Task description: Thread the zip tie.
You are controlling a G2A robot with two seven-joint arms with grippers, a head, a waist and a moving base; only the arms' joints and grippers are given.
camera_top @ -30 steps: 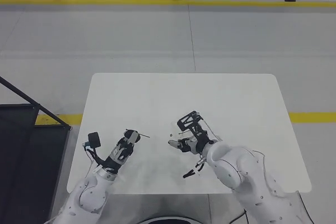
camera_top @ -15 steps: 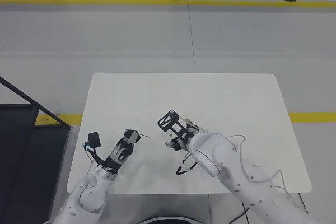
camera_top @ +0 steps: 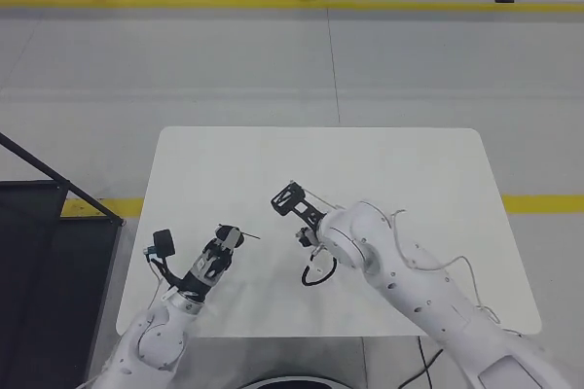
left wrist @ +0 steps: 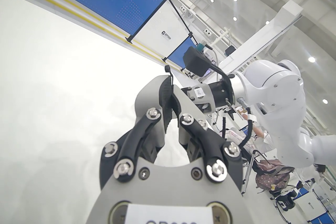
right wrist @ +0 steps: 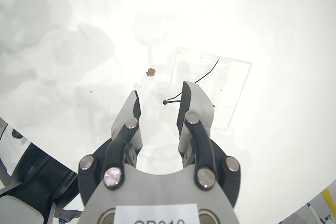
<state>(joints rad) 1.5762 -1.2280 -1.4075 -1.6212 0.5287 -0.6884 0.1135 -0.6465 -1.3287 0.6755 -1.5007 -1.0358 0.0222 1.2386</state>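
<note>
**Entry: threading station, step in hand.**

**1. Zip tie**. Black and very thin. We hold it in our left gripper, whose pads are pressed together on the strap. Its small head stands just clear of the fingertips. On the table this sits at about 9 o'clock from centre, and the exposed end points toward 3 o'clock.

**2. Loose tie**. Also black, lying flat in a gentle curve on a clear sheet, with its head at the sheet's edge. Our right gripper hangs over it with the fingers spread and nothing between them. This is near the table's centre, at 3 o'clock from the left gripper.

**Handling, in our judgement.**
- The step is to take up the loose tie.
- We should set the open fingers square across the strap, away from the head, and lower them until the tips meet the sheet.
- A strap this thin offers almost no edge to catch.
- The sheet looks slick and may skid, so a slow closure is safer.
- The left pinch should stay firm so that the head keeps its heading.

**Materials.**
- Both ties look like flexible plastic, springy rather than limp.
- The gripper pads are black and ribbed, on pale smooth fingers with dark linkages and bright screws.
- The sheet is transparent, rectangular and glossy.
- The table is matte white with rounded corners.
- A tan speck lies near the sheet.
</note>
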